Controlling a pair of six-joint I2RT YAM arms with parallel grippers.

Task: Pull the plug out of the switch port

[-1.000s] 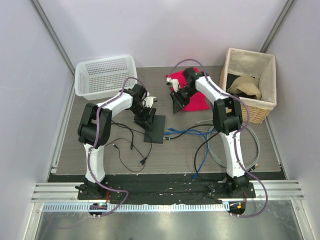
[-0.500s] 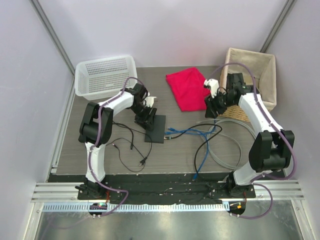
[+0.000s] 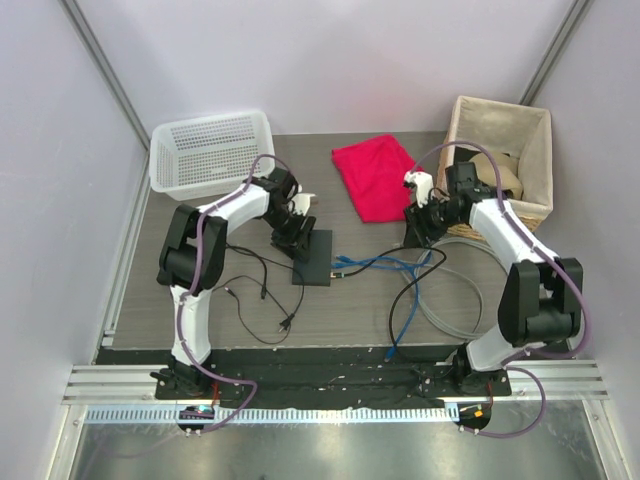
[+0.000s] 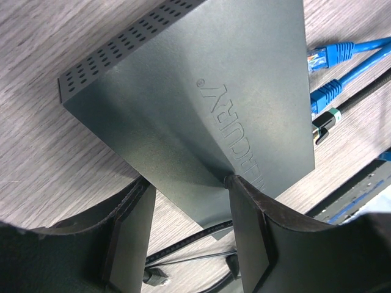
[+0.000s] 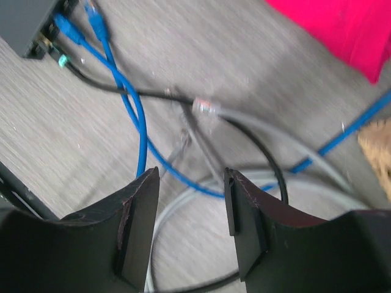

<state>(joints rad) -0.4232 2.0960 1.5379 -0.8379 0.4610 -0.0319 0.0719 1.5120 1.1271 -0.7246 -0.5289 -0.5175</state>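
Nearby – red cloth, wicker basket – loose cables crowd the switch

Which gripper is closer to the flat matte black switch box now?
Left. The left gripper straddles the left edge of the flat matte black switch box. The right gripper hovers open above the cables, well off to its right.

— What carries the things?

— A table with a grey wood-grain top.

— What lies on it?

— A white mesh basket at the far left corner and a wicker basket at the far right corner. A red cloth lies by the far edge. The switch lies flat near the middle, with blue cables at its right side. Grey cable loops lie toward the right edge, a thin black wire toward the near left.
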